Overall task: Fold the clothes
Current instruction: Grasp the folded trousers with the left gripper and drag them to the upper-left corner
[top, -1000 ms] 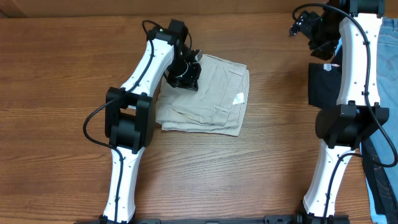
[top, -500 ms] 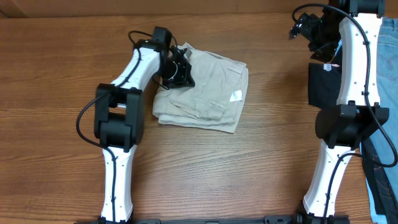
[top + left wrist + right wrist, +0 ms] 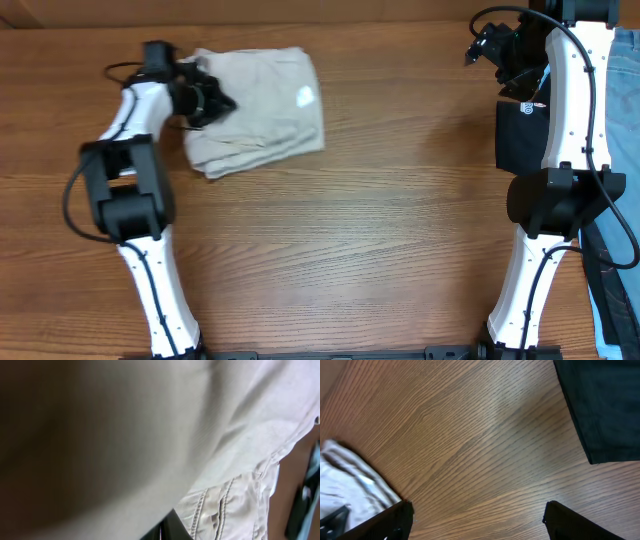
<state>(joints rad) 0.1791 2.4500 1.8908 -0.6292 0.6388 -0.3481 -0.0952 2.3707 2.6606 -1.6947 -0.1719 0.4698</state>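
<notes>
Khaki garment (image 3: pixel 262 110), folded, has slid from the middle of the desk (image 3: pixel 380 230) to its far left part. The left arm has swung out toward the desk's left edge, elbow bent. The left hand (image 3: pixel 205 100) is pressed together, pinching the garment's left edge, and fabric fills its wrist view. The right hand (image 3: pixel 477 510) stays raised over the desk's far right corner, spread wide and holding nothing. The garment's white label (image 3: pixel 305 97) faces up.
</notes>
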